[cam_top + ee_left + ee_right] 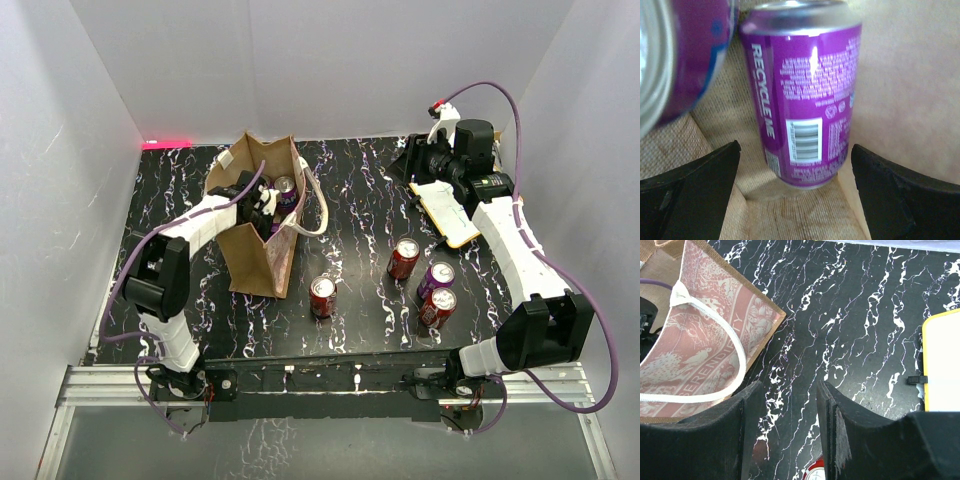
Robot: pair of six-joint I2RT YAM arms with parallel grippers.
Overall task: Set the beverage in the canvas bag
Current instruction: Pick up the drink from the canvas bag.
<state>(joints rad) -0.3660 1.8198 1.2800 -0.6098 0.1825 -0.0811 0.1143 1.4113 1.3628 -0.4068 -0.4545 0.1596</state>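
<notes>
The brown canvas bag [255,255] stands at the left of the table with its mouth up. My left gripper [262,205] reaches down into it. In the left wrist view a purple beverage can [805,100] stands upright on the woven bag floor [800,215], just beyond my open left gripper [795,190]. Both fingers [695,195] are clear of it. A second purple can [680,55] lies close at the upper left. From above, a can top [285,186] shows inside the bag. My right gripper [410,165] hovers at the back right, open and empty [787,430].
Loose cans stand on the black marbled table: a red one [322,296], another red [403,258], a purple [436,278] and a red [437,307]. A yellow-edged pad [447,212] lies under the right arm. The bag's printed side [705,340] and a red can top [815,472] show under the right gripper.
</notes>
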